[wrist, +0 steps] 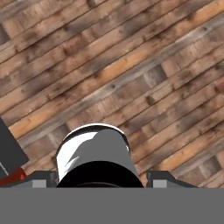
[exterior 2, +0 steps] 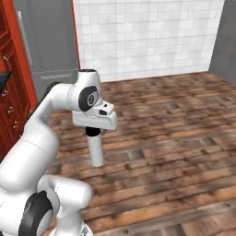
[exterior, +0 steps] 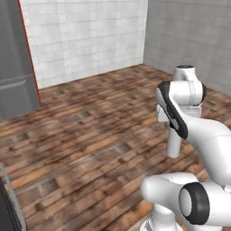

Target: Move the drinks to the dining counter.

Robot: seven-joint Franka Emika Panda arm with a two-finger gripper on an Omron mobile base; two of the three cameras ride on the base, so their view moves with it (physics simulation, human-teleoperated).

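In the left base view the white bottle [exterior: 174, 143] hangs upright under the hand, its long axis pointing straight down at the wooden floor [exterior: 90, 135], well clear of the boards; the hand itself is partly screened by the arm's upper joints, so how wide the fingers stand cannot be read here. In the right base view the same bottle [exterior 2: 96, 150] drops vertically from beneath the gripper [exterior 2: 93, 132], its black cap at the top where the hand meets it, and open floor [exterior 2: 175, 138] lies ahead with a red cabinet front [exterior 2: 11, 92] and a grey fridge [exterior 2: 48, 41] to the left. In the hand view the bottle [wrist: 94, 153] is seen end-on, directly along the line of the fingers [wrist: 168, 180], which sit close against either side of it, narrowed to its width and clamped on it. The dining surface cannot be placed from here, so the carry likely calls for the base to drive on first.
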